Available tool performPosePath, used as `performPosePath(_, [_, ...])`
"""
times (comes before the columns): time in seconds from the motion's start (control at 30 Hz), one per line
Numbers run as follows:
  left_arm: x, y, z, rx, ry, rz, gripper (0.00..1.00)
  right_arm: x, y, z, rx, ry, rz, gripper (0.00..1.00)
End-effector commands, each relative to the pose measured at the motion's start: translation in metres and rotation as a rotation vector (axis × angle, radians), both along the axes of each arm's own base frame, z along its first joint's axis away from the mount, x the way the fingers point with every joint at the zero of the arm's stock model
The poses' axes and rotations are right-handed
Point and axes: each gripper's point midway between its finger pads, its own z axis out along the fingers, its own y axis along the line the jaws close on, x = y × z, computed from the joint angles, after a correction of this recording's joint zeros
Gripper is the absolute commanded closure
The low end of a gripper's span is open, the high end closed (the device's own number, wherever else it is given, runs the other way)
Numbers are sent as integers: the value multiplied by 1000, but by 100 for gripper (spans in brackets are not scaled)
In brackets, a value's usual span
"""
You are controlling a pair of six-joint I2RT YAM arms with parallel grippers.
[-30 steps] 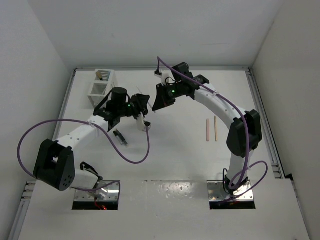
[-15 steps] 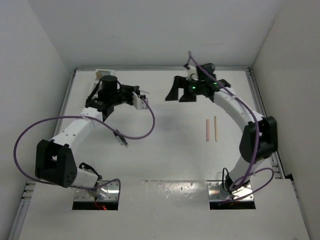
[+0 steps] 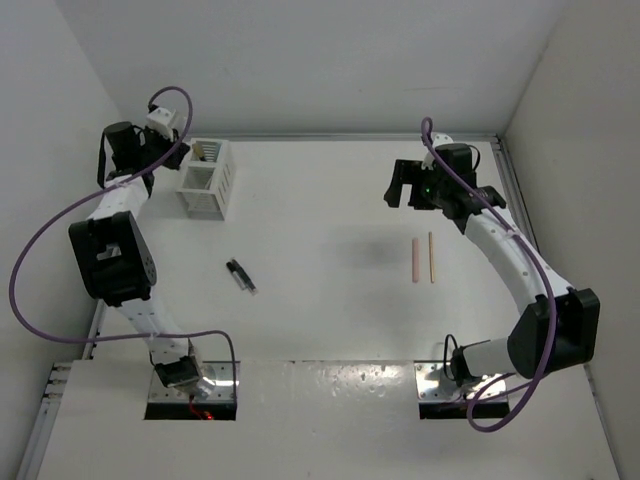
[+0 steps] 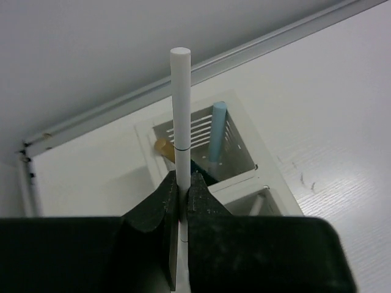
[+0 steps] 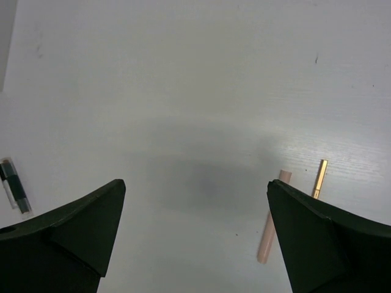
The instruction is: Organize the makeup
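The white makeup stick (image 4: 179, 122) stood upright, clamped in the left end effector (image 4: 181, 198), probably held so to drop into the slotted organizer (image 4: 239, 160) beside the light blue stick (image 4: 216, 131); the right end effector (image 5: 195, 186) hung wide apart and empty over the surface (image 5: 183, 91), near the pink stick (image 5: 272, 220).

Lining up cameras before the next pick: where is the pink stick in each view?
Top external: the pink stick lies right of centre, pointing front to back.
Left wrist: not in it.
Right wrist: the pink stick is at lower right, tilted.
Shared landmark: the thinner tan stick just right of it in both views.
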Motion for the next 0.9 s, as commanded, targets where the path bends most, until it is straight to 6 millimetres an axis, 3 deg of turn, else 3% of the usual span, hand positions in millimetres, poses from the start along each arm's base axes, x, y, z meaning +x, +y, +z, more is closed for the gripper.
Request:
performPosePath(0.0, [12,-26,26,-191,-51,-85,100,2,-7,-8,-63,-20,2,0])
performPosePath(0.3, [16,-33,5,-182,-69,-123,100,-2,-12,-11,-99,-17,14,0])
performPosePath(0.53, [-4,-41,-40,-157,11,-158,100,3,-13,-5,-112,-35,20,0])
performPosePath(0.67, [-15,-44,-47,-112,35,-195,82,5,-12,-3,-119,-38,34,0])
performPosePath(0.7, [-16,-44,-49,-109,42,-197,71,5,-11,-6,-121,-32,38,0])
performPosePath(0.73, [-18,-44,-46,-109,43,-197,66,5,-11,-6,-130,-33,45,0])
performPosePath(0.87, [-18,-39,-38,-99,39,-191,55,-2,-14,-15,-198,7,83,0])
